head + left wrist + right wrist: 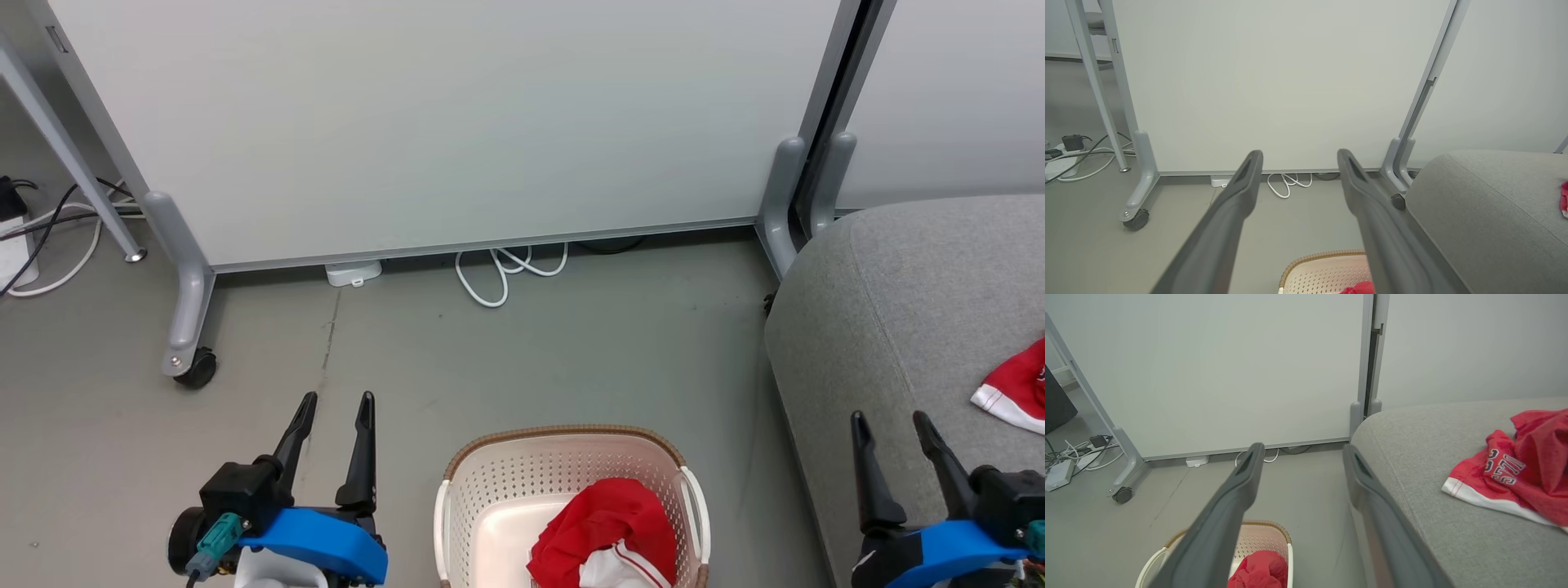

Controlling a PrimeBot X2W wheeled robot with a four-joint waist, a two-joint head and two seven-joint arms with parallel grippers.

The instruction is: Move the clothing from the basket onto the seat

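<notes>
The left gripper (337,402) hung low over the grey floor (506,359), to the left of the basket (563,431). Its jaws were spread wide with nothing between them. The right gripper (888,423) was seen in the head view against the near left part of the seat (898,278), its jaws likewise wide and empty. Both pairs of long dark fingers pointed toward the white partition panel (457,122) at the back.

The cream-white, brown-rimmed basket stood on the floor between the two grippers, near the seat's left edge but apart from it. Inside it, bunched against the right-hand wall, lay a red garment with white panels (604,518). Thin red striping showed on the white part at its near side. The left part of the basket's bottom lay bare.

The other piece of clothing, a red garment with white lettering (1515,473), lay crumpled on top of the grey seat, well to the right of the right gripper. A white hem band ran along its near edge. In the head view the picture's right edge cut it off.

The panel stood on grey feet, with a black castor (196,369) under the left one. A looped white cable (498,278) lay on the floor under the panel's lower edge, with a small white box (353,272) to its left. Farther left, beyond the panel's foot, a tangle of dark and white cables ran to a white power strip (1059,473) on the floor.
</notes>
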